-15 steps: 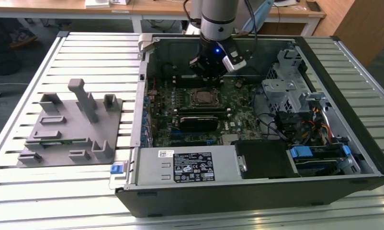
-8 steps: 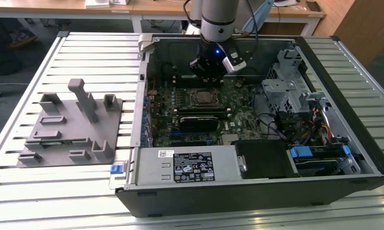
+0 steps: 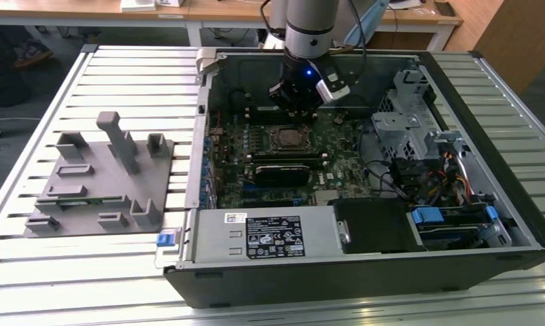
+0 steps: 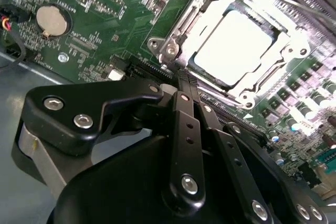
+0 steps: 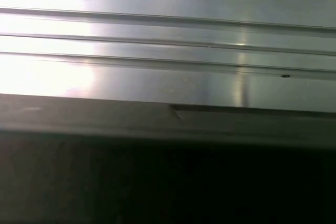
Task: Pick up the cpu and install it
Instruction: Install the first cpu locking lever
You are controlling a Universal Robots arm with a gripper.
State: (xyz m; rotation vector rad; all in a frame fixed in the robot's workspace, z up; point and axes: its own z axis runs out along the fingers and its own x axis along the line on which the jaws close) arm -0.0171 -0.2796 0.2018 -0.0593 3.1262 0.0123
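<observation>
Slatted metal table (image 3: pixel 118 75) is topped by an open computer case (image 3: pixel 490 224); the cpu (image 4: pixel 233 45) is seated in the socket just ahead of the gripper (image 4: pixel 181 85), whose fingers (image 4: pixel 184 124) are pressed together, nothing pinched.

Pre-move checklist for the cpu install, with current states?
1. cpu seated in socket: ok, it lies flat inside the frame in the second wrist view.
2. gripper holding nothing: ok, the fingers meet with nothing between them.
3. gripper apart from the cpu: ok, its tips sit beside the socket frame, not on the chip.
4. Retention bracket latched: cannot tell.
5. Arm clear of case walls: ok in the exterior view.
</observation>
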